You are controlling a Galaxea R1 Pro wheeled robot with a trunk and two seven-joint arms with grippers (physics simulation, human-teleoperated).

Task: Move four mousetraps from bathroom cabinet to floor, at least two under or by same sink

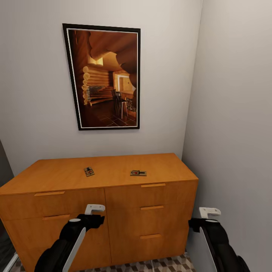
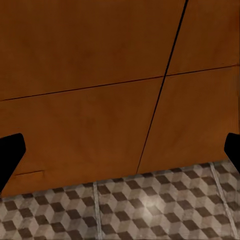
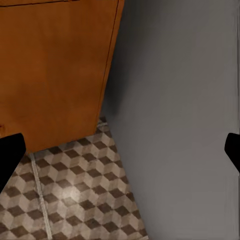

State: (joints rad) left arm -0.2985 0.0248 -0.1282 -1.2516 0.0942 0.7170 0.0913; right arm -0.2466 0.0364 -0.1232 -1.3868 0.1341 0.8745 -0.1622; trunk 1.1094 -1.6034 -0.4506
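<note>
Two mousetraps on cabinet top, both grippers empty

Two small flat tan wooden mousetraps lie well apart on the flat top of the wide orange-brown wooden cabinet (image 1: 113,189): left mousetrap (image 1: 89,171) angled, right mousetrap (image 1: 138,173) lying crosswise nearer the front edge. Left gripper (image 1: 94,209) hangs low in front of the cabinet doors, fingers spread wide in the left wrist view, holding and touching nothing. Right gripper (image 1: 209,212) sits by the cabinet's right corner near the grey wall (image 1: 234,132), also spread wide, empty. Cube-patterned brown, beige and cream tiled bathroom floor (image 2: 150,210) below. Black-framed log-cabin picture (image 1: 104,77) above the cabinet.
</note>
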